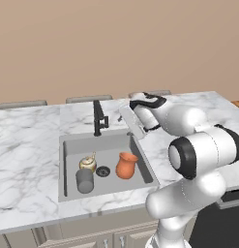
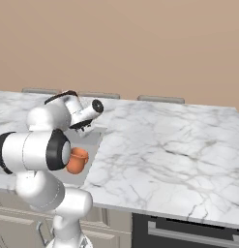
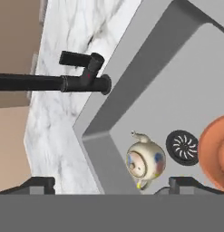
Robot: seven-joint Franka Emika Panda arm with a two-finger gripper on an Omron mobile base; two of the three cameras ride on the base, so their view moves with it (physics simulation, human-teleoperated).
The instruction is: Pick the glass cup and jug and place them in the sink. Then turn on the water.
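Nearest the cameras stands the robot's white arm with its dark joints, bent forward over the marble counter (image 1: 24, 145). Beyond it, the gripper (image 3: 111, 183) hangs above the far right part of the sink (image 1: 65, 193), its two dark finger tips spread wide apart with nothing between them. Down in the grey basin, the glass cup (image 1: 84, 180) stands upright at the near left, and just behind it sits a small golden teapot (image 1: 88, 162). Right of both, past the round black drain (image 1: 103, 171), the jug (image 1: 126, 165) stands upright, a little apart from the drain. From the right base view the jug shows as an orange shape just beside the arm's elbow. On the far rim of the sink rises the black tap (image 1: 98, 117); in the hand view its spout and lever stretch across the marble toward the basin's corner, and no stream falls from it.
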